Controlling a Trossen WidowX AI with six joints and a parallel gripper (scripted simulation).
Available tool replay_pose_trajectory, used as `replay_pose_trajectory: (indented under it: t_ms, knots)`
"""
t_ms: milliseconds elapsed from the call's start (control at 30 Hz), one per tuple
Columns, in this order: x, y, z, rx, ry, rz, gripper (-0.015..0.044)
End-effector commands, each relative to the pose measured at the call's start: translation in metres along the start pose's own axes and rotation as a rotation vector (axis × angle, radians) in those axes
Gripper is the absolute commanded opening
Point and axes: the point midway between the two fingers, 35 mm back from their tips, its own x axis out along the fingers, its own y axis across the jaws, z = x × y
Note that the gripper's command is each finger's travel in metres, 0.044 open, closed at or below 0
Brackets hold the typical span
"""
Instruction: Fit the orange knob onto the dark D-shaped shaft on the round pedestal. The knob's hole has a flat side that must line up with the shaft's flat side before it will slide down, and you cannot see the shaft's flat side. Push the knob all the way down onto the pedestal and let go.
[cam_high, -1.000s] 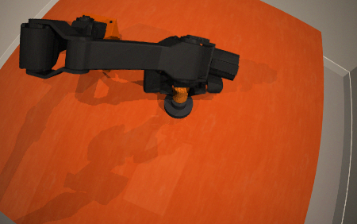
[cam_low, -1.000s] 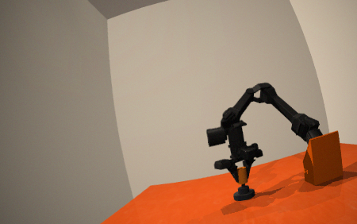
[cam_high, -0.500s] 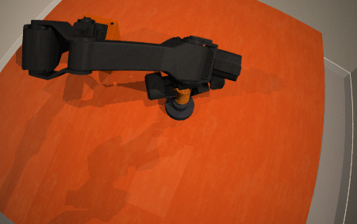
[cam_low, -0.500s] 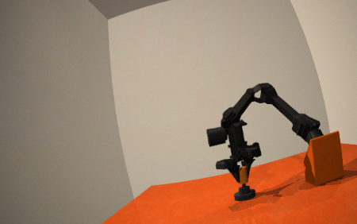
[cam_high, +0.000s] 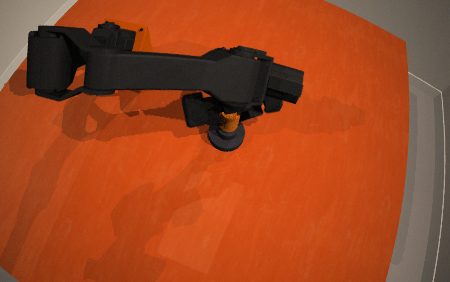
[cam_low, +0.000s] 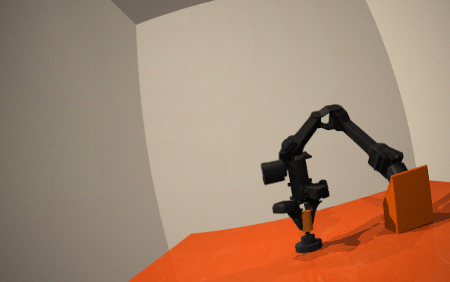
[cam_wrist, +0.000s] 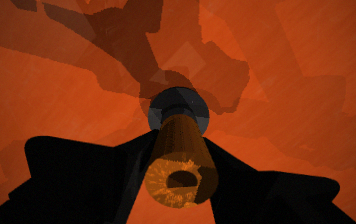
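The orange knob (cam_high: 230, 121) (cam_low: 307, 221) (cam_wrist: 161, 196) is upright above the round dark pedestal (cam_high: 226, 145) (cam_low: 308, 246) (cam_wrist: 178, 94). My gripper (cam_low: 307, 219) (cam_wrist: 179, 137) is shut on the knob, a finger on each side. In the exterior view a short dark piece of the shaft shows between the knob's lower end and the pedestal's collar, so the knob is not down on the pedestal. Whether the shaft's tip is inside the knob is hidden. In the wrist view the D-shaped hole has its flat side toward the bottom of the picture. The shaft's flat side is hidden.
An orange block with a sloped side (cam_high: 143, 38) (cam_low: 411, 200) stands near the arm's base, away from the pedestal. The arm reaches over from that side. The orange table top (cam_high: 300, 200) (cam_low: 200, 255) lies under everything, with arm shadows on it.
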Motion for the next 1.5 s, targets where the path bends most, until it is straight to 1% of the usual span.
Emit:
replay_pose_trajectory:
  t_ms: [0,933,1467]
  knots:
    - [0.001,0.0,0.0,-0.006,0.001,-0.001,0.0]
    - [0.004,0.001,-0.001,-0.027,0.002,-0.001,0.0]
    - [0.017,0.0,0.0,-0.02,-0.002,-0.001,0.0]
